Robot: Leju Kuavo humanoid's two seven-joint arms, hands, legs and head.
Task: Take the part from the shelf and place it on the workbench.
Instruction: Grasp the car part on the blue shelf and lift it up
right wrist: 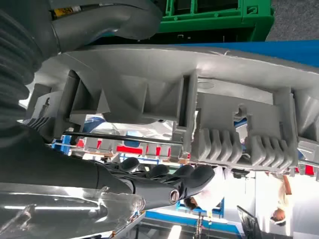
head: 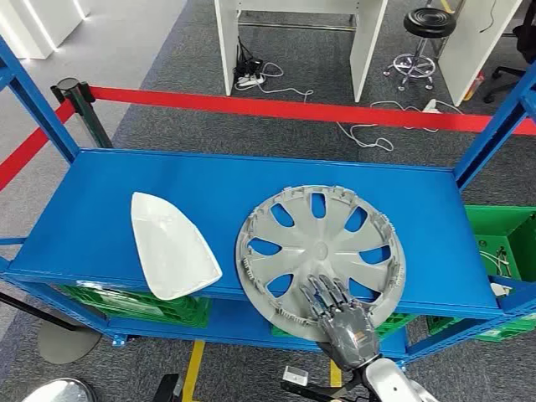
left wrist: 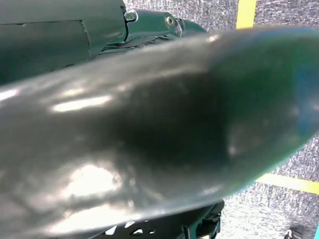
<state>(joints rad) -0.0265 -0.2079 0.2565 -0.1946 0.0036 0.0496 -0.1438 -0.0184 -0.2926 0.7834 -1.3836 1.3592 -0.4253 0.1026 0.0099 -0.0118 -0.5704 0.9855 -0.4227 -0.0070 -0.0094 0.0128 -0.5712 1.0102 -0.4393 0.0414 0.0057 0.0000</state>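
Note:
A grey hubcap lies with its clip side up on the blue shelf, its near rim hanging over the front edge. My right hand reaches over that rim with its fingers stretched flat across the spokes. In the right wrist view the hubcap's rim passes between the thumb underneath and the fingers above, and a slim gap shows beside the fingers. A white curved part lies to the left on the same shelf. A blurred grey shape, apparently my left hand, sits close to the lens; its fingers are unreadable.
Green crates sit on the lower shelf, and another green crate stands at the right. Blue uprights frame the shelf corners. Red barrier tape runs behind it, with white desks and a stool beyond.

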